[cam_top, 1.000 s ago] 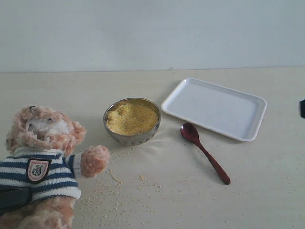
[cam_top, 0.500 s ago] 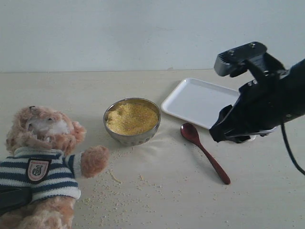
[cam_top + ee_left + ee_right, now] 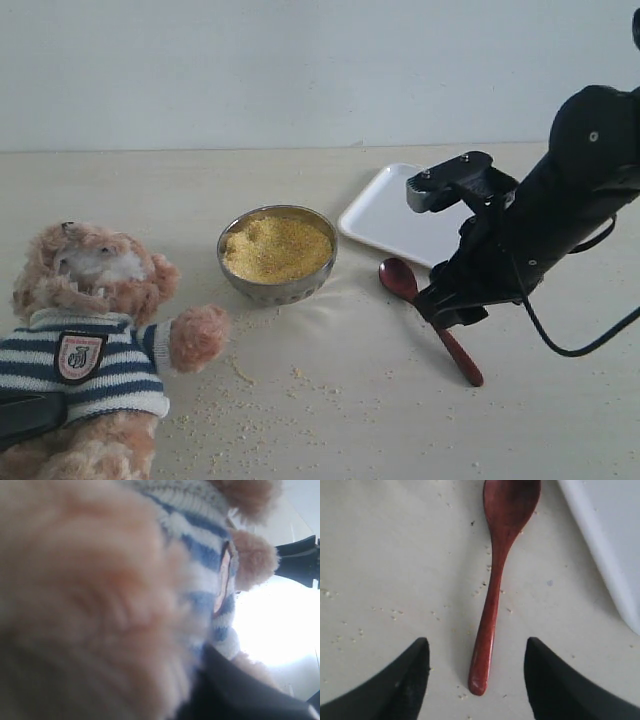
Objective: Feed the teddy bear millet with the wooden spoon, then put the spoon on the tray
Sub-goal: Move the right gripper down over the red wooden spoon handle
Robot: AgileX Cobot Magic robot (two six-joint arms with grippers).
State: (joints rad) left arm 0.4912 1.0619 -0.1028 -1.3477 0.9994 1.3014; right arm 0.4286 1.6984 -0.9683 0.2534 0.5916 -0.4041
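While right gripper (image 3: 475,647) hangs spread astride the wooden spoon (image 3: 492,595) | risk: glossy handle could skid out on closing

The right gripper (image 3: 447,308) has swung in and dropped low over the spoon (image 3: 401,279), jaws spread either side of its handle; its arm now hides half the tray (image 3: 385,215).

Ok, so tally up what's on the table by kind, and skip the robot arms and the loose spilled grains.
teddy bear: 1
metal bowl of millet: 1
wooden spoon: 1
tray: 1
Total: 4
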